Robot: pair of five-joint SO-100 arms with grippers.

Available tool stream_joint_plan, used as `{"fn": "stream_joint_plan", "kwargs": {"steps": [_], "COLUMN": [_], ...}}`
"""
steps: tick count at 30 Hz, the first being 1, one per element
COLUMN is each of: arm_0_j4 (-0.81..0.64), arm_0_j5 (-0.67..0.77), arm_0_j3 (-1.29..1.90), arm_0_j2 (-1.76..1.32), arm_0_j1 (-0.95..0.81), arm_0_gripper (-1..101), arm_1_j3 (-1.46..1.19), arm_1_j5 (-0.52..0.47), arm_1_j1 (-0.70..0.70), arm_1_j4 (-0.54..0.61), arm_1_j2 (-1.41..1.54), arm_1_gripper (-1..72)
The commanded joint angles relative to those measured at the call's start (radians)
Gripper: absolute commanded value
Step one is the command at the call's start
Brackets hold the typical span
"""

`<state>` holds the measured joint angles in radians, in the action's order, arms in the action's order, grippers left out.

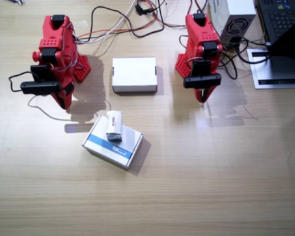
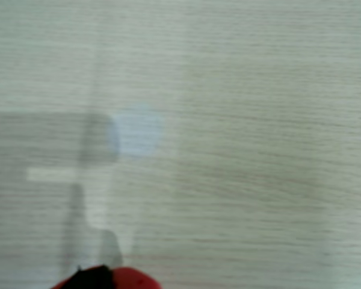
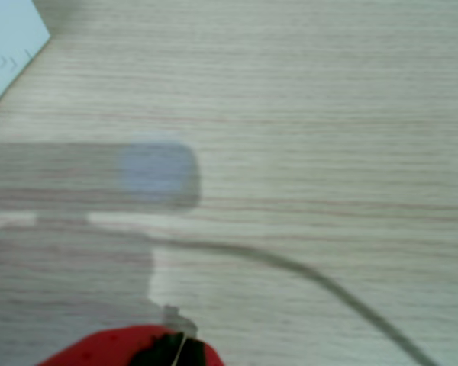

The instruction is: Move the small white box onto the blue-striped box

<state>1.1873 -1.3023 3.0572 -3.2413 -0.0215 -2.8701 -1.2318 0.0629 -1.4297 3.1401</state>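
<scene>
The small white box [image 1: 113, 123] lies on top of the blue-striped box [image 1: 119, 147], near its far end, with no gripper touching it. My right gripper [image 1: 66, 103] hangs shut and empty above the table, a little up and to the side of the two boxes. Across the table, my left gripper [image 1: 203, 97] also points down, shut and empty, far from them. In a wrist view only a red gripper tip [image 2: 105, 279] shows over bare wood. Another wrist view shows a red tip [image 3: 156, 349] and a pale box corner [image 3: 6, 42]; I cannot tell which box.
A plain flat white box [image 1: 134, 74] lies between the two arm bases. Cables [image 1: 132, 22] run along the far edge. A grey power unit [image 1: 234, 19], a laptop [image 1: 282, 24] and a white sheet [image 1: 275, 69] crowd the far corner beside the left arm. A thin black cable [image 3: 320, 282] crosses the wood.
</scene>
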Motion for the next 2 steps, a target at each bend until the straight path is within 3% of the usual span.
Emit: {"fn": "stream_joint_plan", "kwargs": {"steps": [1, 2], "arm_0_j4": [0.026, 0.026], "arm_0_j5": [-0.031, -0.031], "arm_0_j3": [-0.018, -0.018], "arm_0_j2": [-0.032, -0.032], "arm_0_j1": [0.02, 0.02], "arm_0_gripper": [0, 0], "arm_1_j3": [0.018, 0.018], "arm_1_j5": [-0.034, -0.034], "arm_1_j1": [-0.018, -0.018], "arm_1_j4": [-0.031, -0.031], "arm_1_j2": [0.028, 0.028], "arm_1_gripper": [0.1, 0.1]}}
